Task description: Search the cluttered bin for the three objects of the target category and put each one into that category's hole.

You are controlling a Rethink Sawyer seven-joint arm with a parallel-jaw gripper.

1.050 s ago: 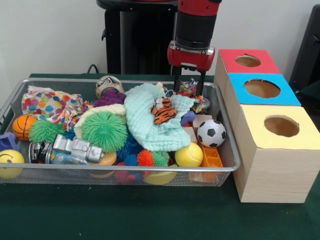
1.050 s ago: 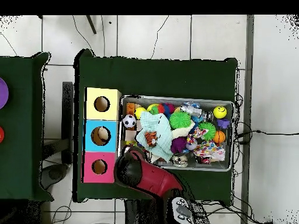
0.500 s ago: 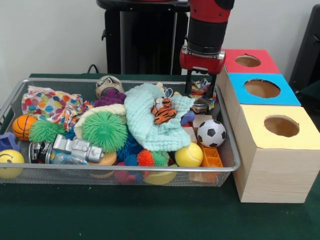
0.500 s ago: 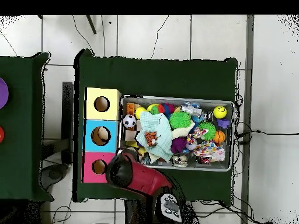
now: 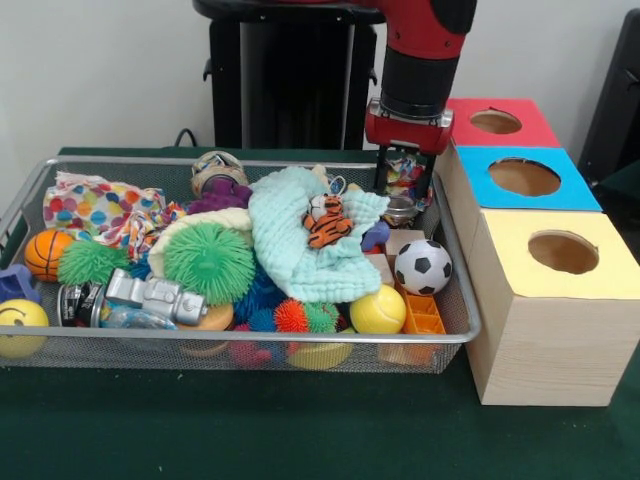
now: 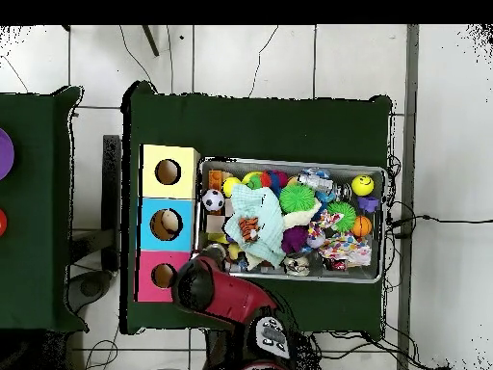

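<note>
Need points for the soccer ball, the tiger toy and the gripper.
soccer ball (image 5: 423, 266), front view, centre of the ball's face.
tiger toy (image 5: 325, 221), front view, middle of its striped body.
gripper (image 5: 404, 186), front view, midway between the fingertips, on the colourful item held there.

Arm (image 5: 425, 40): glossy red upper shell, rounded; below it black cylindrical wrist section. Under that, red collar with thin silver-grey band along top edge, small dark fittings on face. Gripper (image 5: 404, 180): two slim black fingers (image 5: 381, 172) hanging from collar. Pedestal (image 5: 285, 75): black column, wide black rounded cap on top. Overhead view: arm (image 6: 226, 294) shows as broad red curved shell with round black end; near base, black housing with small grey-white panel (image 6: 267, 337).
</note>
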